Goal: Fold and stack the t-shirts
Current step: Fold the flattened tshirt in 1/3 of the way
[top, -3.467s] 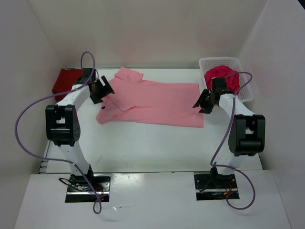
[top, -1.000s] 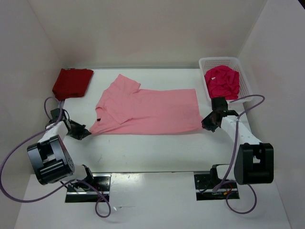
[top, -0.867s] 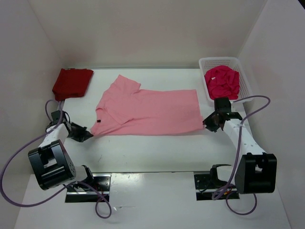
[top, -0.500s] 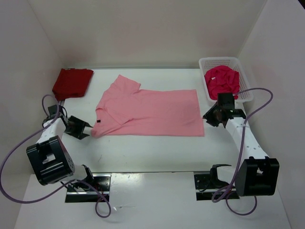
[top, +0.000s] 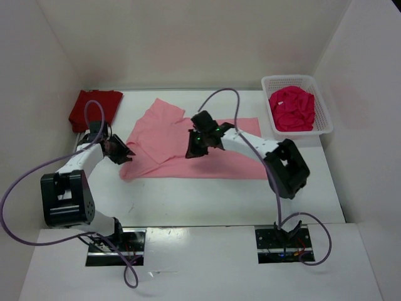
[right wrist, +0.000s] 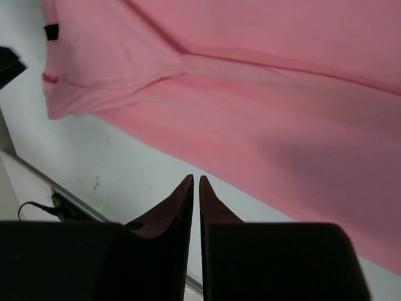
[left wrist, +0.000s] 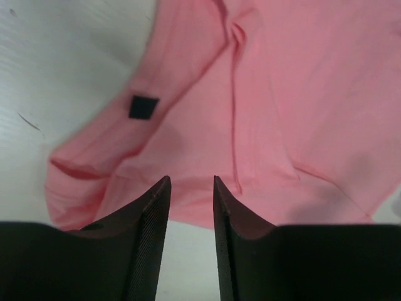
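The light pink t-shirt (top: 168, 135) (left wrist: 282, 94) (right wrist: 263, 125) lies spread across the middle of the table, collar end to the left, with a black tag (left wrist: 143, 106) at the neck. My left gripper (top: 123, 152) (left wrist: 190, 179) hovers at the shirt's near left edge, open, with nothing between its fingers. My right gripper (top: 193, 148) (right wrist: 195, 177) hangs above the shirt's middle, its jaws drawn to a thin slit and holding nothing. A dark red t-shirt (top: 94, 106) lies folded at the back left. The magenta-pink t-shirt (top: 291, 110) is bunched in the basket.
A white mesh basket (top: 294, 79) stands at the back right corner. White walls close in the table on three sides. The right arm stretches leftward over the pink shirt, and purple cables loop above both arms.
Both grippers have let go of the pink shirt's ends. The right gripper swung left from the shirt's right edge to over its middle, then narrowed. The left gripper stayed on the collar side.
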Action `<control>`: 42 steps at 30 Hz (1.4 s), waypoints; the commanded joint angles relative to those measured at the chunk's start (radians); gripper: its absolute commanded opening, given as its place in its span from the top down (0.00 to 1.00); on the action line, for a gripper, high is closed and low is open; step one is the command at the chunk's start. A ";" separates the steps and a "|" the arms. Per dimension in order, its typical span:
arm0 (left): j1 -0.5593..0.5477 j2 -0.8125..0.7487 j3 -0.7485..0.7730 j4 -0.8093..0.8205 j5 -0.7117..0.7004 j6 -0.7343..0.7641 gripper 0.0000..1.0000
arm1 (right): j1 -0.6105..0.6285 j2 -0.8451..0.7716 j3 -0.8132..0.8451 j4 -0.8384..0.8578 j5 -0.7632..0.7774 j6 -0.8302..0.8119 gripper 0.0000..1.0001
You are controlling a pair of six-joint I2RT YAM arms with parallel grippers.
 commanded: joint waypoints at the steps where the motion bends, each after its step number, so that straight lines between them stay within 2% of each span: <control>1: 0.000 0.095 0.040 0.056 -0.057 0.034 0.59 | 0.073 0.112 0.178 0.022 -0.030 -0.045 0.87; 4: 0.000 0.104 0.040 0.074 -0.089 0.025 0.58 | 0.112 0.208 0.269 0.022 -0.030 -0.054 0.67; 13: 0.000 0.127 0.020 0.093 -0.109 0.025 0.55 | 0.172 0.414 0.520 -0.068 0.039 -0.067 0.52; 20: 0.000 0.077 -0.001 0.104 -0.077 0.006 0.55 | 0.213 0.495 0.642 -0.153 0.079 -0.057 0.52; 22: 0.000 0.051 -0.010 0.104 -0.054 -0.005 0.55 | 0.225 0.506 0.662 -0.173 0.119 -0.057 0.56; 35: 0.000 -0.091 -0.066 0.094 0.027 -0.023 0.55 | 0.244 0.604 0.766 -0.228 0.215 -0.076 0.56; 42: -0.035 -0.117 -0.128 0.094 0.003 -0.023 0.55 | 0.244 0.608 0.775 -0.219 0.240 -0.047 0.64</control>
